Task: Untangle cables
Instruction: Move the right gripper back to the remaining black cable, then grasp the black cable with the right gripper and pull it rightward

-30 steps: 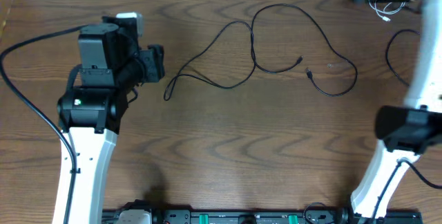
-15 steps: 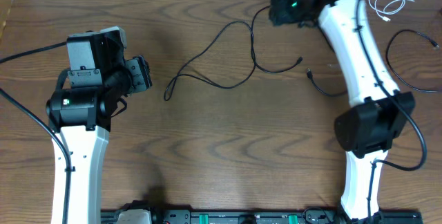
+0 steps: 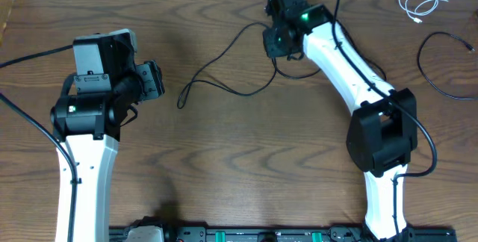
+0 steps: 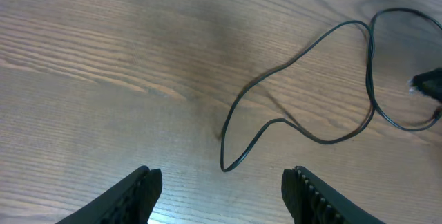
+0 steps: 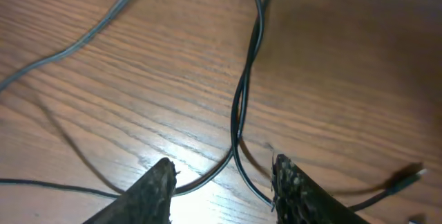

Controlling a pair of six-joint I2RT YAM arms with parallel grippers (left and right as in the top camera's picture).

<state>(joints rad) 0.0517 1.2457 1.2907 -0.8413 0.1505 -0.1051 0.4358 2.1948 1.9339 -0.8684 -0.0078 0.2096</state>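
left arm: we see it bent over the left side of the wood-grain table, left gripper fingers spread wide | right arm: stretched far forward, right gripper pointing down, ridged black fingers spread astride the thin black cable mid-table, not pinching it | coiled white cable and second black cable lie far right

Wooden table; loose cables atop

Thin black cable is seen crossed over itself on the brown wood-grain table, framed between the right gripper with its black fingers parted
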